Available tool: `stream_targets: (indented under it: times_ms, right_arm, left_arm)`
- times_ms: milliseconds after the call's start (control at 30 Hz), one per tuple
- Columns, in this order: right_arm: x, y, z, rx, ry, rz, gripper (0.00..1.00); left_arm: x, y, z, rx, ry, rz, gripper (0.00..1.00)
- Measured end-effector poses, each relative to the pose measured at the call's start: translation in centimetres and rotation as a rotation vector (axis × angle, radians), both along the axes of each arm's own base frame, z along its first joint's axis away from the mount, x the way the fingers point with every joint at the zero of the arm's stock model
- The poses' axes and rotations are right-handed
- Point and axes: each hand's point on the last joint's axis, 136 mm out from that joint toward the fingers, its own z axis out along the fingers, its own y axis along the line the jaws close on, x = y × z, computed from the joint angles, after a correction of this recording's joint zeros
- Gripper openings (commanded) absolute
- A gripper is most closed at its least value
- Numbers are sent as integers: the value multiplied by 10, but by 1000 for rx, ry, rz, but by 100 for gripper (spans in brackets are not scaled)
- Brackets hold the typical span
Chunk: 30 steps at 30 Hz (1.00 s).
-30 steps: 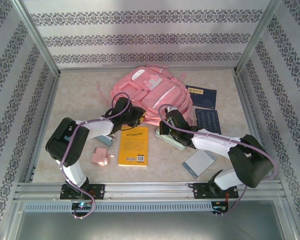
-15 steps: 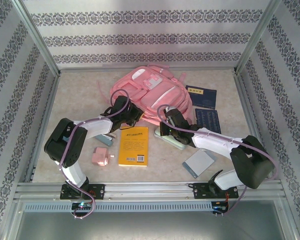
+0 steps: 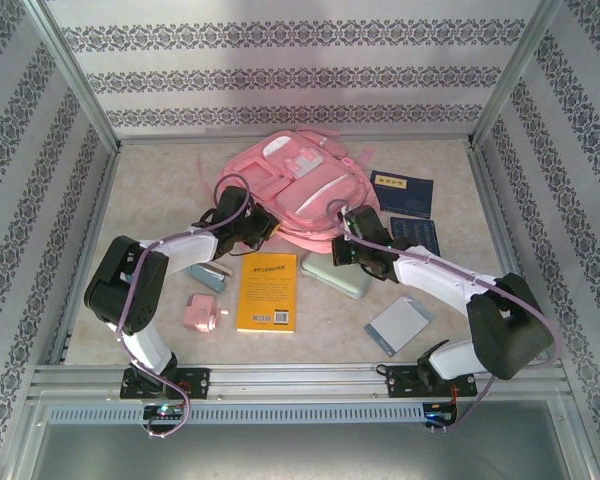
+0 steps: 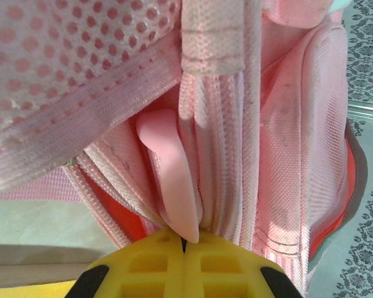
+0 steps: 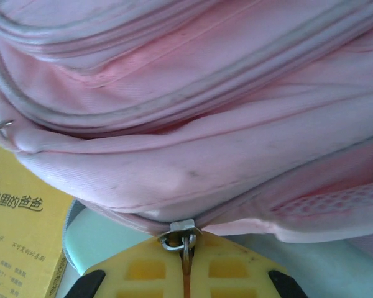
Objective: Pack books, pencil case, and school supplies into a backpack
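- Top external: the backpack (image 3: pixel 300 180) lies flat toward the back of the surface (image 3: pixel 150 200), with both arms reaching to its near edge. The left claw (image 3: pixel 262 230) is at the near-left part of that edge and the right claw (image 3: pixel 342 248) at the near-right. The yellow book (image 3: pixel 267 292), pencil case (image 3: pixel 338 278), pink box (image 3: pixel 200 314), grey-blue pad (image 3: pixel 398 324) and navy books (image 3: pixel 402 192) are all out on the surface, so nothing looks packed yet.
- Left wrist: the left claw is pinched closed on a soft pink tab (image 4: pixel 171 180) hanging off the bag next to some ribbed webbing. Looks like the anchor hold to me.
- Right wrist: the right claw is clamped on the metal zipper pull (image 5: pixel 177 239). The pencil case and yellow book sit just under the bag's edge.
- My take: this is the unzip step. Hold the left side firm as a counter-pull and drag the right along the zipper's line, not up off it. Go slow so the pull doesn't slip out and the bag doesn't slide onto the pencil case.
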Motion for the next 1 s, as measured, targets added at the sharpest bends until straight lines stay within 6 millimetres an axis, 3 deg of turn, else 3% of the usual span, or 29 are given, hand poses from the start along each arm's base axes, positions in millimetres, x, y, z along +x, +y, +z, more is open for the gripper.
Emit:
stream_targets:
  times_ms: [300, 400, 500, 633, 767, 833, 1000]
  right_arm:
    - [15, -38, 4, 52, 86, -97, 0]
    - [20, -41, 7, 74, 118, -111, 0]
    - [24, -34, 17, 95, 140, -100, 0]
    - [32, -16, 41, 135, 151, -71, 0]
    - [28, 6, 61, 161, 149, -58, 0]
    - [22, 17, 64, 177, 165, -63, 0]
    - [-1, 44, 64, 199, 226, -81, 0]
  left_arm:
    - [2, 1, 5, 8, 5, -29, 0]
    - [6, -1, 10, 6, 2, -43, 0]
    - [18, 2, 15, 8, 4, -46, 5]
    - [37, 15, 29, 26, -11, -39, 27]
    - [51, 39, 56, 65, -40, -9, 42]
    - [46, 50, 71, 82, -43, 14, 45]
    - [6, 62, 110, 42, -10, 64, 51]
